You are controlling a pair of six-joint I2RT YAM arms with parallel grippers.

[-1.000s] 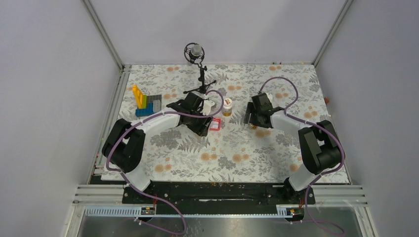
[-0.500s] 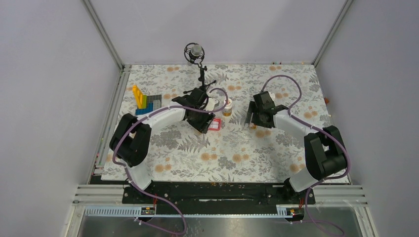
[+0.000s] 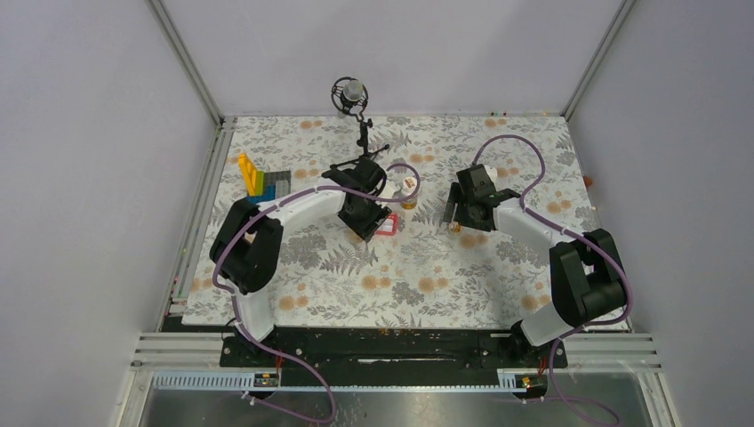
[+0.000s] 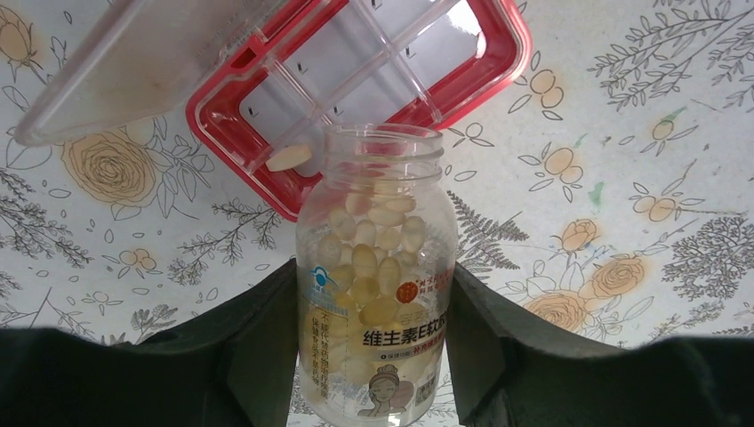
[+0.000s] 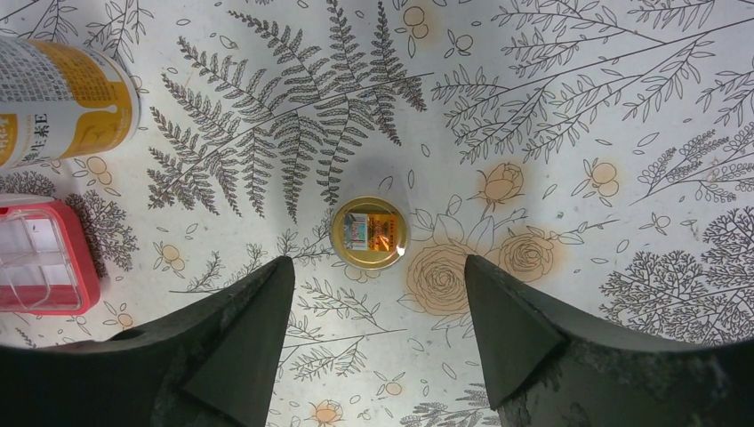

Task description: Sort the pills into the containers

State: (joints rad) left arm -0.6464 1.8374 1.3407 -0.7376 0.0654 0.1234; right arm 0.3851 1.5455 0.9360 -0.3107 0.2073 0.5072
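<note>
My left gripper (image 4: 375,267) is shut on a clear yellowish bottle (image 4: 378,294) full of pale yellow pills (image 4: 364,260). The bottle has no cap, and its mouth points at the red-pink compartment box (image 4: 498,67). One pill (image 4: 289,157) lies in a compartment near the mouth. The box's clear lid (image 4: 116,67) hangs open to the left. From above, the left gripper (image 3: 363,213) is right beside the box (image 3: 389,225). My right gripper (image 5: 378,262) is open and holds nothing, just short of a gold cap (image 5: 370,232) on the cloth. The white-capped orange-labelled bottle (image 3: 409,189) stands upright behind the box.
A blue, yellow and grey toy-brick block (image 3: 263,182) sits at the back left. A microphone on a small stand (image 3: 354,96) is at the back centre. The flowered cloth (image 3: 418,276) covers the table, with metal rails along its sides.
My left arm's elbow has swung to the right and its wrist has turned, keeping the bottle by the box. The right arm has barely shifted.
</note>
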